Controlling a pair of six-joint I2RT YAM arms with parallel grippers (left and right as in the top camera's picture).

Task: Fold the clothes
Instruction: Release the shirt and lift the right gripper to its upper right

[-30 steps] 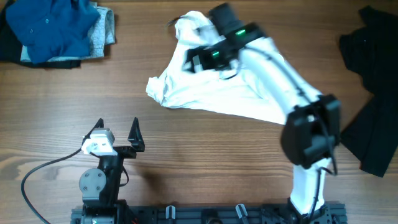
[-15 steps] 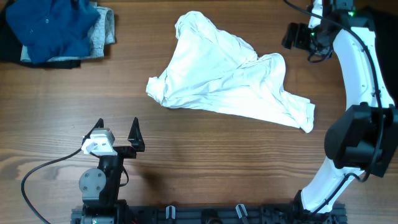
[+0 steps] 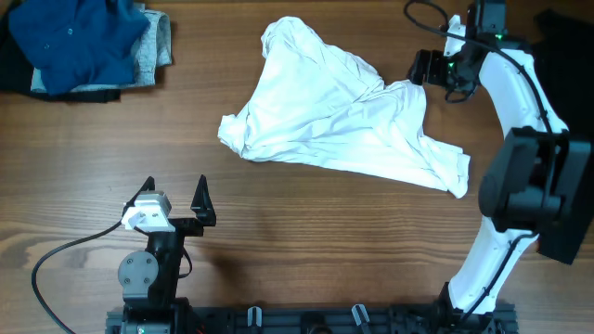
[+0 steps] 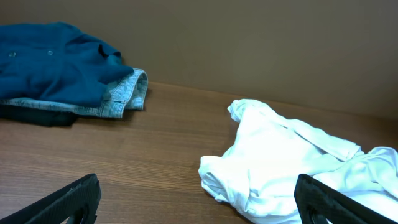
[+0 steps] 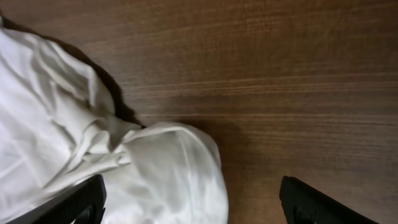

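Observation:
The clothes in play are a white T-shirt (image 3: 334, 125), lying crumpled mid-table with no lettering showing. My right gripper (image 3: 429, 67) hovers at the top right lobe of the shirt, its jaws open. In the right wrist view, that rounded white lobe (image 5: 168, 174) lies between and ahead of the right gripper (image 5: 193, 208), with nothing clamped. Near the front edge, my left gripper (image 3: 176, 195) stands open, a short way from the shirt's left corner. The left wrist view shows the left gripper (image 4: 196, 205) over bare wood, with the T-shirt (image 4: 292, 168) ahead to the right.
A blue garment (image 3: 83, 37) lies on a grey one (image 3: 160, 42) and a black one (image 3: 19, 74) at the back left. Another black garment (image 3: 566, 139) covers the right edge, behind the right arm (image 3: 534, 176). A cable (image 3: 56, 260) loops at the front left.
The right arm left the top of the shirt, swung to the far right, then came back left to the shirt's right lobe. The shirt and left arm have not moved.

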